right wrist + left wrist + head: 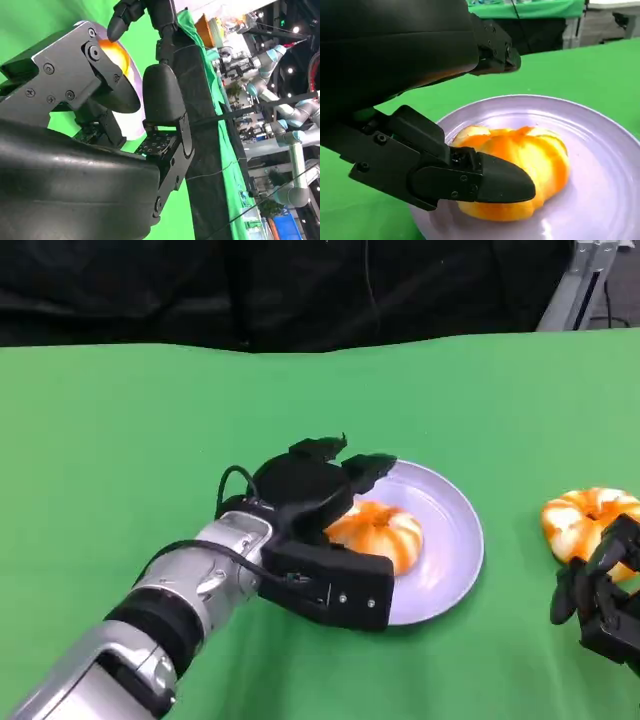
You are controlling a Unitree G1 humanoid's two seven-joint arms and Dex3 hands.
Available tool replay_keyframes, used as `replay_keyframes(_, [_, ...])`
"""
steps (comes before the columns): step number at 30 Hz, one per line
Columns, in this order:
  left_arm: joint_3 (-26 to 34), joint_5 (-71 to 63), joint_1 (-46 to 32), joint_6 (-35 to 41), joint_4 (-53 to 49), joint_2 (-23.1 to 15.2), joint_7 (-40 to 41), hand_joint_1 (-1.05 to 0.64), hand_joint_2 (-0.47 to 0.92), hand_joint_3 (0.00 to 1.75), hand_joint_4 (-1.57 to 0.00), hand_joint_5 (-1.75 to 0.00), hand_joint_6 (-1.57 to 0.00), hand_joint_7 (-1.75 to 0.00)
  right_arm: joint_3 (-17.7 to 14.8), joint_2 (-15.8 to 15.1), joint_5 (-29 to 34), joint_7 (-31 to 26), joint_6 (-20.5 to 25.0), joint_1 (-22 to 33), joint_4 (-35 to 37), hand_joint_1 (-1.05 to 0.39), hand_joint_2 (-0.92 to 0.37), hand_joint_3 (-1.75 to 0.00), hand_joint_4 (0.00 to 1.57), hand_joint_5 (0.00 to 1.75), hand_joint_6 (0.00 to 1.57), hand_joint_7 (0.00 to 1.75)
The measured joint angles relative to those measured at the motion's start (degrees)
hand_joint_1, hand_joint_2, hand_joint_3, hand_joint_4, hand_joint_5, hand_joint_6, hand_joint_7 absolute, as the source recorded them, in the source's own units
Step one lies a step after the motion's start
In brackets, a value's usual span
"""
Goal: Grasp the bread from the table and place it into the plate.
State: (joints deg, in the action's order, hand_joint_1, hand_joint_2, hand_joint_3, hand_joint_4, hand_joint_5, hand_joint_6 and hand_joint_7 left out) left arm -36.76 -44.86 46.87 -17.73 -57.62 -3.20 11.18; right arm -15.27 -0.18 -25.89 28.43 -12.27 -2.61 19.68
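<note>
- The bread, an orange-and-white swirled roll, lies inside the plate, on the plate's nine o'clock half in my head view.
- In the left wrist view I see the same bread resting on the pale lilac surface of the plate, its underside touching the dish.
- My left hand sits over the plate's nine o'clock edge, with the bread between its parts: upper fingers reach past the roll toward twelve o'clock, and the thick lower part lies along the roll's six o'clock side.
- From the left wrist camera the lower finger lies right against the bread's near flank, while the upper fingers hang above it with green cloth showing between them and the roll. So the hand brackets the bread, but it has let go.
- The plate rests flat on the green table, near the middle of my view.
- A second bread, same colouring, lies on the cloth at three o'clock, well apart from the plate.
- My right hand is at about four o'clock, just beside that second bread at its six o'clock side; its fingertips look close to the roll, but I cannot tell whether they touch it or whether the fingers are spread or closed.
</note>
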Motion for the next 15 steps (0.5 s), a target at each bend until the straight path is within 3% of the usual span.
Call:
replay_keyframes(5, [3.14, 5.66, -2.90, -3.12, 5.86, -1.87, -5.62, -0.82, 0.92, 0.25, -0.17, -0.05, -0.31, -0.05, 0.04, 0.01, 0.01, -0.06, -0.01, 0.07, -0.22, -0.04, -0.41, -1.47, 0.92, 1.75, 0.78, 1.72])
replay_keyframes(9, [9.58, 18.19, -7.38, -8.93, 11.58, -3.64, -16.11, -0.46, 0.92, 0.18, -0.53, -0.14, -0.59, -0.08, 0.06, 0.07, 0.01, -0.07, -0.12, 0.08, -0.23, -0.03, -0.40, -1.47, 0.93, 1.75, 0.78, 1.71])
replay_keyframes(12, [16.01, 31.46, -10.93, -12.66, 14.72, -4.40, -25.59, -0.41, 0.92, 0.14, -0.75, -0.20, -0.78, -0.11, 0.04, 0.24, -0.02, -0.13, -0.10, 0.07, -0.23, -0.04, -0.41, -1.47, 0.94, 1.75, 0.79, 1.70])
replay_keyframes(15, [22.98, 46.07, -14.47, -11.25, 16.83, -4.40, -37.22, -0.34, 0.92, 0.13, -0.89, -0.28, -0.91, -0.15, 0.03, 0.27, -0.02, -0.18, -0.06, 0.04, -0.23, -0.05, -0.42, -1.46, 0.93, 1.75, 0.79, 1.70])
